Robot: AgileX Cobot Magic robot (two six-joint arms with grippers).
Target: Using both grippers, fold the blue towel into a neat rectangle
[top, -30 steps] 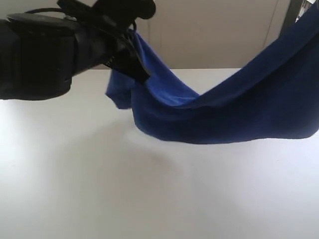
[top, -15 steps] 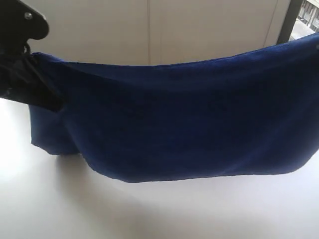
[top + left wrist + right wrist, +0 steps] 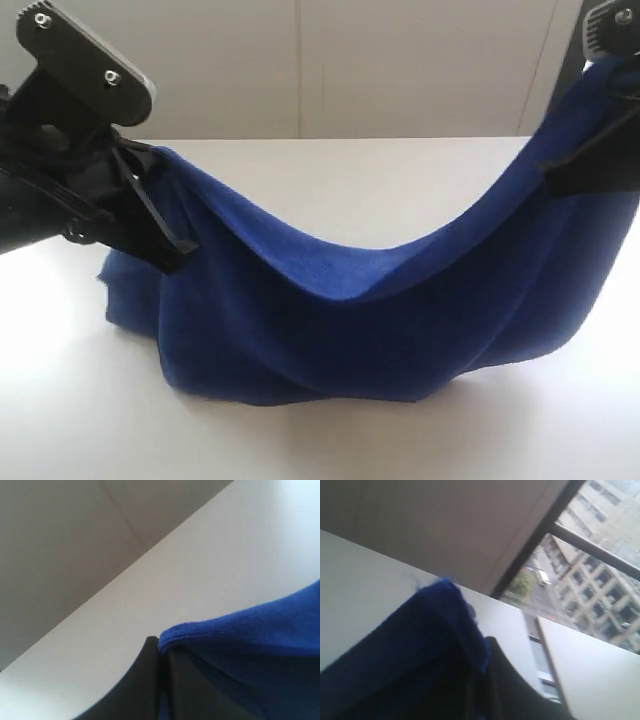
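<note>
Item: blue towel (image 3: pixel 380 320), sagging onto desk (image 3: pixel 330 445), ends clamped by left claw (image 3: pixel 150 210) and right claw (image 3: pixel 592 160); shallow edge pinches may be pulled loose.

Blue towel (image 3: pixel 380 320) slung between left gripper (image 3: pixel 150 212) and right gripper (image 3: pixel 592 165), sagging onto table (image 3: pixel 330 170).

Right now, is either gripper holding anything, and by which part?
Both hold the blue towel: the left gripper pinches one end at its top edge, the right gripper the opposite end; the middle sags between them.
</note>
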